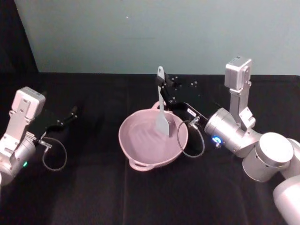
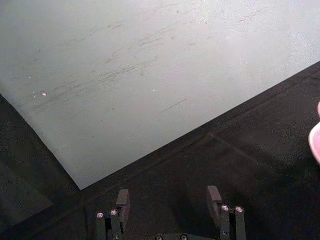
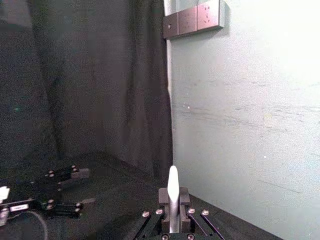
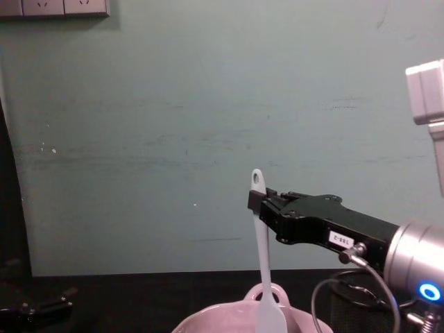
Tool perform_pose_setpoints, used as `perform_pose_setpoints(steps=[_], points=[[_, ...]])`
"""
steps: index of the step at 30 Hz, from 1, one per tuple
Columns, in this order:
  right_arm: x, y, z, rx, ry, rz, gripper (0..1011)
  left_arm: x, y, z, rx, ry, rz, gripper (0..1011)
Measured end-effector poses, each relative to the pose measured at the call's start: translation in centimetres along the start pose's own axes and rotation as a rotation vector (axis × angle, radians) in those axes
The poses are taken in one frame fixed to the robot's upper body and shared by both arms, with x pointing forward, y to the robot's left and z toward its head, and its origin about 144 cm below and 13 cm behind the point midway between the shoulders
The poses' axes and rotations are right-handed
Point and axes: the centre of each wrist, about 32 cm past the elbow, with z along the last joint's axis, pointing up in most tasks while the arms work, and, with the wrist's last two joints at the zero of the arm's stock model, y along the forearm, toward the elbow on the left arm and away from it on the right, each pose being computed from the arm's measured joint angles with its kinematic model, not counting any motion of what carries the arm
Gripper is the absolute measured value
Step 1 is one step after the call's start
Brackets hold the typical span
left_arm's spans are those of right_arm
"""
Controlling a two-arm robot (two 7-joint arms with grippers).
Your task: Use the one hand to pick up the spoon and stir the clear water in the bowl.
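The pale pink bowl (image 1: 136, 147) sits mid-table; its rim also rises at the bottom of the chest view (image 4: 222, 320). The white spoon (image 1: 162, 117) stands nearly upright, its flat blade down inside the bowl at the far right side. My right gripper (image 1: 162, 87) is shut on the upper handle, just below the hole, reaching in from the right. In the chest view the spoon (image 4: 262, 270) hangs from that gripper (image 4: 257, 202). The handle tip (image 3: 172, 182) pokes up between the fingers. The clear water shows only as faint ripples (image 1: 143, 138). My left gripper (image 1: 72, 112) rests open at the left.
A black cloth (image 1: 93, 197) covers the table, and a pale green wall (image 4: 208, 104) stands close behind. A cable loop (image 1: 192, 145) hangs off my right wrist beside the bowl's rim. A dark mesh object (image 4: 350, 305) sits low behind that arm. The bowl's edge (image 2: 316, 140) shows beside my left gripper (image 2: 170, 205).
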Motion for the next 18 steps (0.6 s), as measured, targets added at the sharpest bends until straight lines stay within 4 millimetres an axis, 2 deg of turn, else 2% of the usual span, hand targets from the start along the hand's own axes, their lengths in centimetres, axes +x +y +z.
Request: perform_pose_setpoints(steps=[10,18], points=[[-1.7,-0.9,0.3,0.005,0.003,0.056,116,0.0,0.0,0.0,0.000,0.000,0.000,1011],[-3.4,-0.1,0.0,0.006,0.022,0.107,117,0.0,0.0,0.0,0.000,0.000,0.000,1011]])
